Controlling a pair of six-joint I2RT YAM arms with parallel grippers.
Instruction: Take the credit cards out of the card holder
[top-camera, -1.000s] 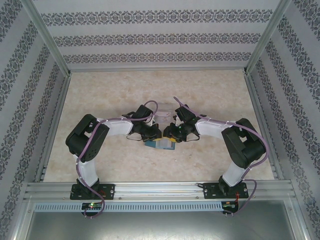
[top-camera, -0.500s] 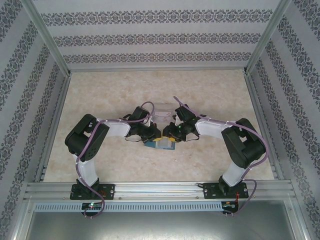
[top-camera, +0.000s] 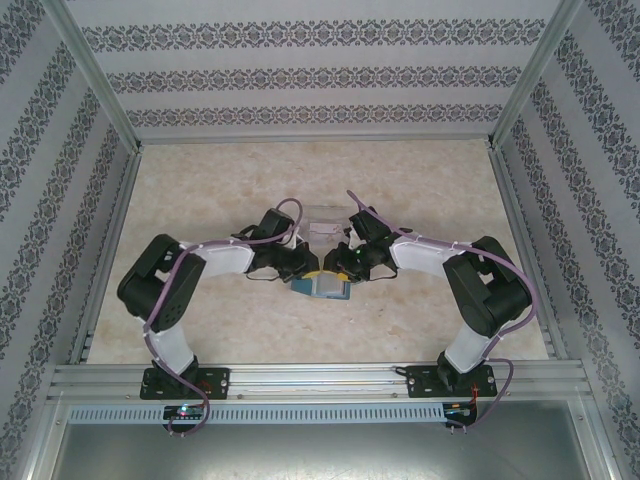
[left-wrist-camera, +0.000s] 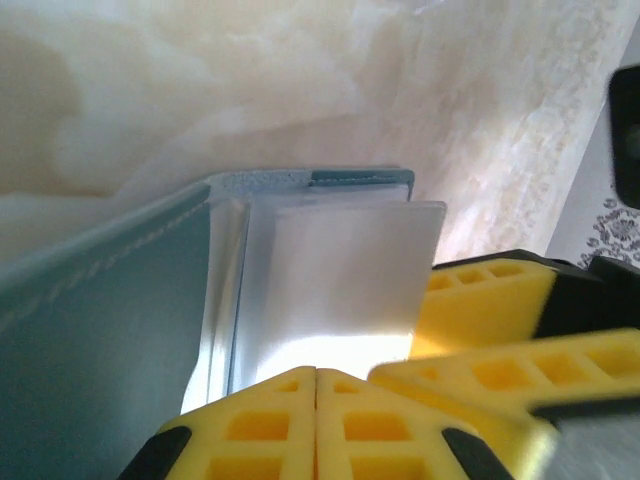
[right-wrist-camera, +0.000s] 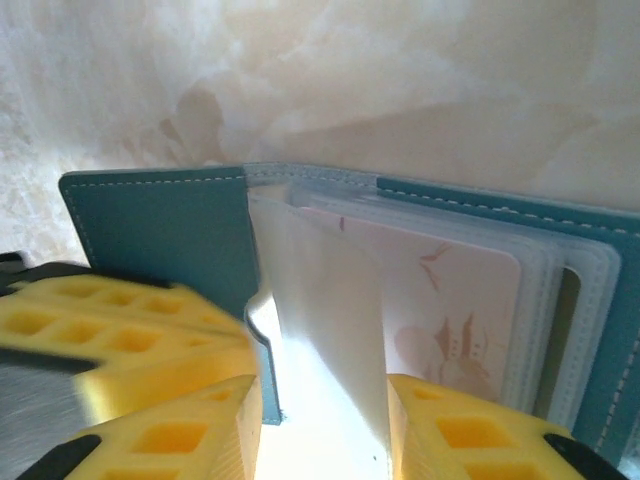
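The teal card holder (top-camera: 328, 290) lies open mid-table, with both grippers meeting over it. In the right wrist view its cover (right-wrist-camera: 150, 220) spreads out, and a pale credit card (right-wrist-camera: 450, 300) with reddish markings sits in a clear slot. A whitish leaf (right-wrist-camera: 320, 320) stands upright between the fingers of my right gripper (right-wrist-camera: 322, 430), whose jaws stand apart; it touches only the right pad. My left gripper (left-wrist-camera: 317, 385) is shut, pads together at the near edge of that pale leaf (left-wrist-camera: 340, 270), beside the teal cover (left-wrist-camera: 100, 310). Whether it pinches the leaf is hidden.
A clear plastic tray (top-camera: 325, 218) stands just behind the two grippers. The right gripper's yellow fingers (left-wrist-camera: 490, 310) crowd in close on the right of the left wrist view. Patterned walls and metal rails (top-camera: 300, 375) bound the beige table.
The left arm's elbow has dropped and swung outward to the left, while its gripper stayed at the card holder. The right arm has not moved.
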